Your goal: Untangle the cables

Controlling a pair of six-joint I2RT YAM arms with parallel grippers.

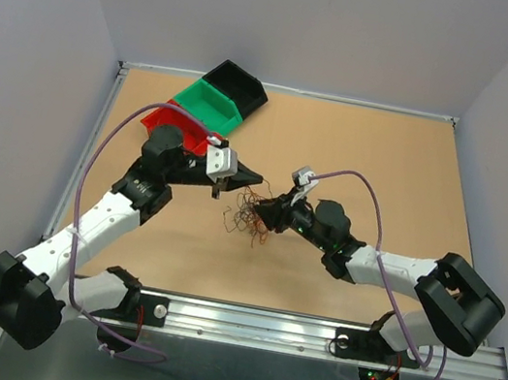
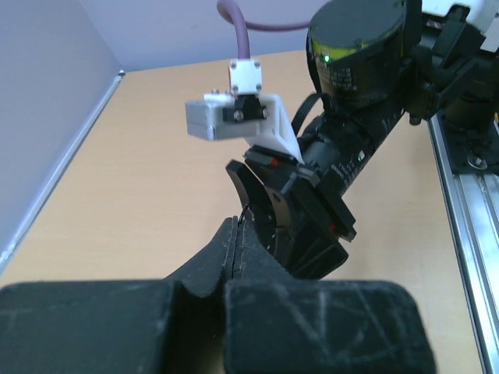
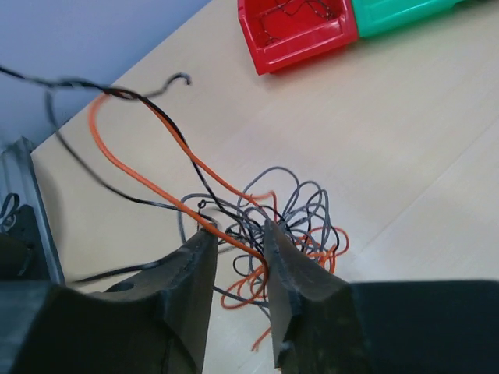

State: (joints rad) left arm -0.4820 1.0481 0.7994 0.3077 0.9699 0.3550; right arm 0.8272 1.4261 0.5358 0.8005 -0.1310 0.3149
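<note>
Two claws hang close together over the cables (image 1: 245,218).
At left, the left claw (image 2: 236,226) is pressed together with a thin dark strand at its tips; whether it is pinched I cannot tell. The right claw (image 3: 238,238) stands slightly spread, orange and black strands running between its fingers and the curly heap just beyond its tips.

No text, label, brand, number or sign is readable on anything in view.
</note>
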